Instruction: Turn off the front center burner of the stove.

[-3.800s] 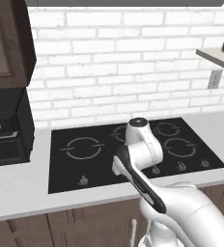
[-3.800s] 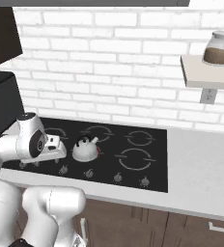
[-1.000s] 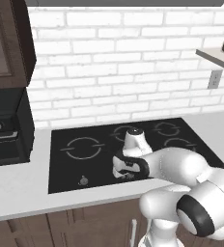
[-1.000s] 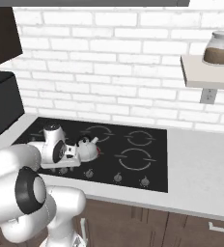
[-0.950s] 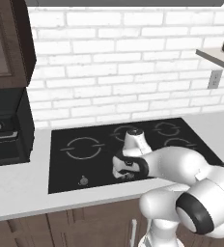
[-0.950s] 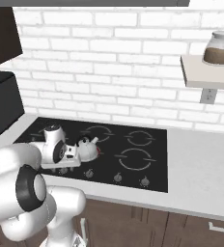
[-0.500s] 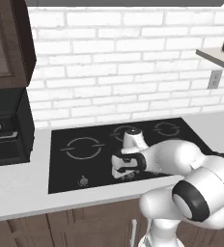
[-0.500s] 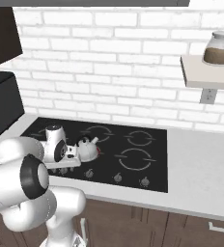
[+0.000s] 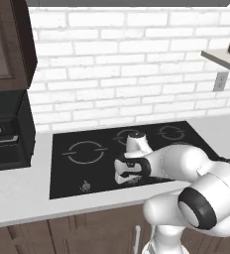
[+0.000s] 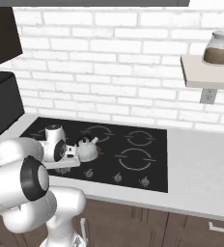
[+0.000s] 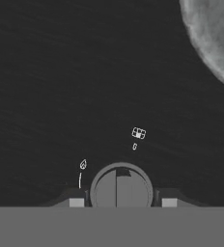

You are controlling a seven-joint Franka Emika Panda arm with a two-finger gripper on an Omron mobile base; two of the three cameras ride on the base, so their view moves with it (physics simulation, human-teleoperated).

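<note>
Jar (image 10: 219, 48) with brown contents on wall shelf (image 10: 208, 77) at upper right, well apart from stove (image 10: 152, 159). Kettle (image 10: 89, 150), pale and rounded, seated on black glass of stove just beside gripper (image 10: 69, 155); contents not visible. Dark boxy appliance (image 9: 5, 134) on counter (image 9: 18, 191) left of stove. Large lone burner ring (image 9: 86, 152) at left of glass; front center burner hidden behind arm in left base view. Row of knobs (image 10: 117, 178) along front edge. In hand view, silvery knob (image 11: 120, 188) with vertical slot centred between both fingertips (image 11: 76, 201), small printed markings beside it. Jaws spread to either side of knob; contact with knob not determinable.
</note>
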